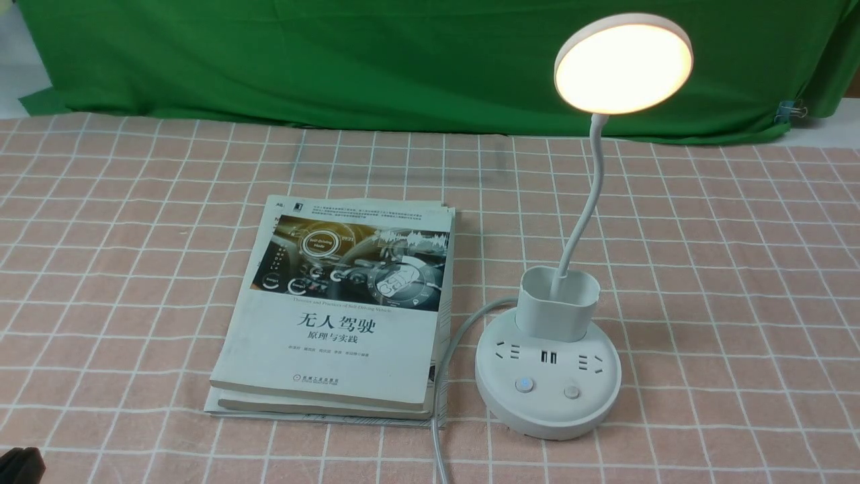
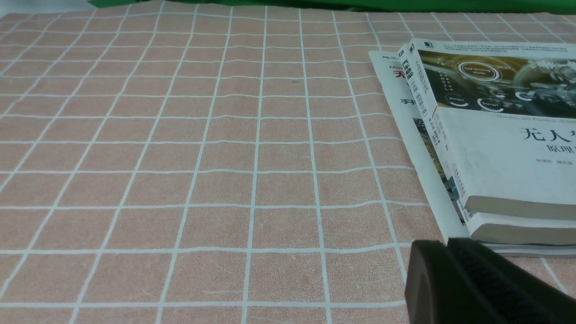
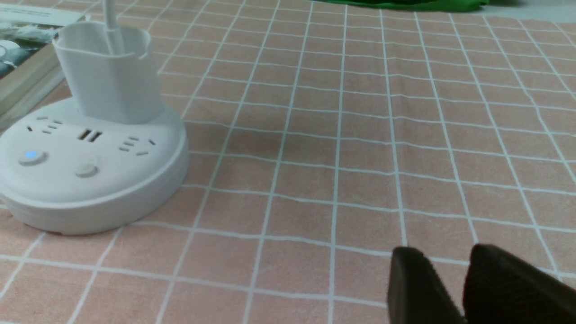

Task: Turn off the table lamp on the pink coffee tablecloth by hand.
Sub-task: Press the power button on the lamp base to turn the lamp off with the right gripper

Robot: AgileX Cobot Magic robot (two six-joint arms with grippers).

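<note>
The white table lamp stands on the pink coffee tablecloth right of centre. Its disc head glows warm. Its round base carries sockets, a blue-lit button and a plain button. In the right wrist view the base shows with the blue button. My right gripper hovers low over the cloth, well apart from the base, jaws a little apart and empty. My left gripper is shut and empty near the books' corner; only a dark corner of it shows in the front view.
Two stacked white books lie left of the lamp, on a thin booklet; they also show in the left wrist view. The lamp's grey cable runs between books and base to the front edge. A green cloth hangs behind.
</note>
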